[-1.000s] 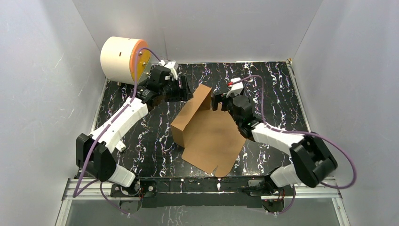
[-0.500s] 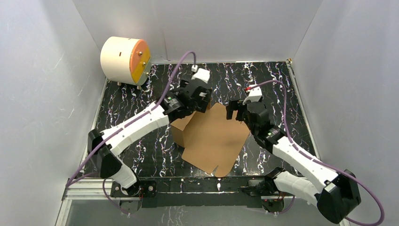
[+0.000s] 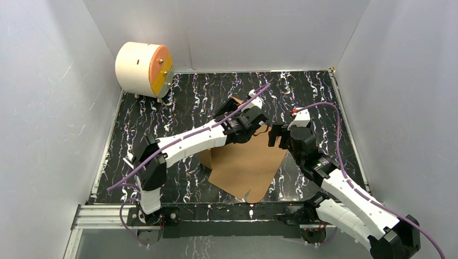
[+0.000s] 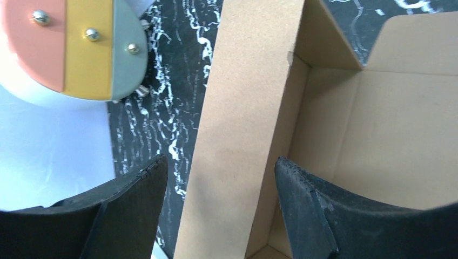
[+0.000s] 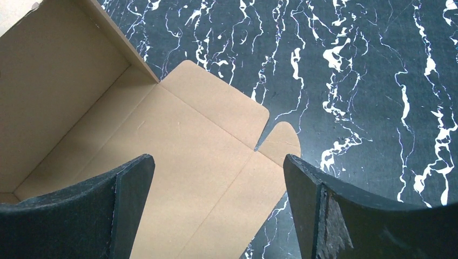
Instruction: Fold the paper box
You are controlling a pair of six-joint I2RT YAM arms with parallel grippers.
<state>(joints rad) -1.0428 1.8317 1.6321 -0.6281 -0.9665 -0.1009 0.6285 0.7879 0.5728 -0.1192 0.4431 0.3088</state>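
Observation:
The paper box [image 3: 246, 167] is brown cardboard, partly folded, in the middle of the black marbled table. It has a raised wall on its left and a flat lid flap with rounded tabs toward the front. My left gripper [image 3: 248, 124] is open over the box's far end. In the left wrist view [image 4: 220, 161] its fingers straddle an upright cardboard wall [image 4: 237, 108] without touching it. My right gripper [image 3: 276, 136] is open and empty at the box's right edge. In the right wrist view [image 5: 219, 159] it hovers above the flat flap [image 5: 178, 140].
A cream cylinder with an orange face [image 3: 143, 67] stands at the far left corner and also shows in the left wrist view [image 4: 65, 48]. White walls enclose the table [image 3: 324, 102] on three sides. Purple cables trail from both wrists.
My left arm has swung right and turned its gripper above the box. The tall raised flap is still standing. My right gripper has drawn back to the right and nearer.

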